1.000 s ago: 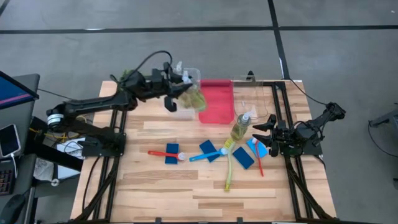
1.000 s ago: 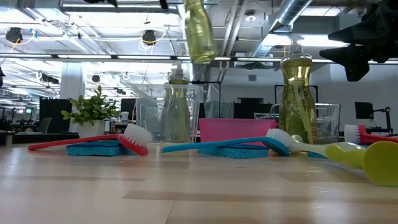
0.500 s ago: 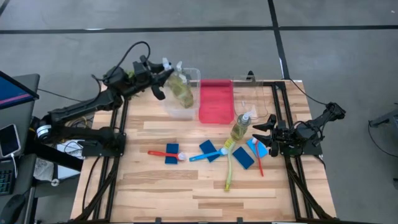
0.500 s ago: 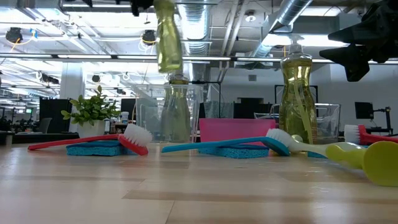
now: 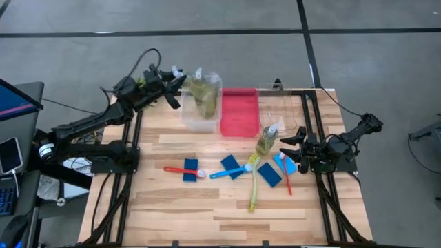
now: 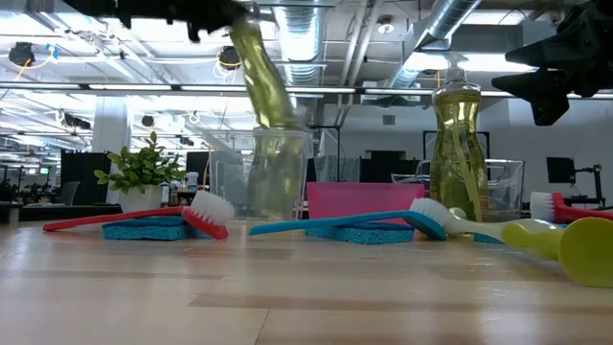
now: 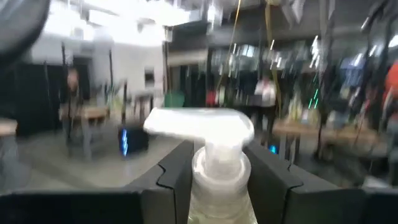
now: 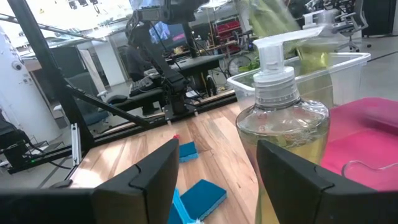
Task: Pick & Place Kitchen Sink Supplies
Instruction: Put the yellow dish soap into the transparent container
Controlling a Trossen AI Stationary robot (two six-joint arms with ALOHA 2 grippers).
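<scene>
The left claw (image 5: pixel 178 81) had its two fingers closed on the neck of a soap bottle (image 5: pixel 204 98), just under the white pump; its own wrist view showed the dark fingers (image 7: pixel 176 177) pressed to either side of the collar. The bottle hung tilted, pump end toward the claw and base slanting away and down into the clear tub (image 5: pixel 191 121) at the far left of the table, where it looked partly inside the rim. From table height its long axis leaned clearly off upright, the top tipped toward the left arm. I'd judge the coming move turned on that lean: the base needed to settle lower inside the tub before the fingers let go.

The right claw (image 5: pixel 298 141) waited with its fingers spread, low at the right side, just beside a second bottle (image 5: pixel 268 140) that stood upright on the wood near the red tray (image 5: pixel 240 112). That arm was much the nearer to it.

The table (image 5: pixel 172 207) was pale wooden planking. Blue sponges (image 5: pixel 191 170) lay on it with a red brush (image 5: pixel 180 169), a blue brush (image 5: pixel 227 170) and a yellow-green brush (image 5: pixel 253 186) sprawled across the middle. Behind, a small plant (image 6: pixel 142 171), and a big open workshop with bright ceiling lights and ducting.
</scene>
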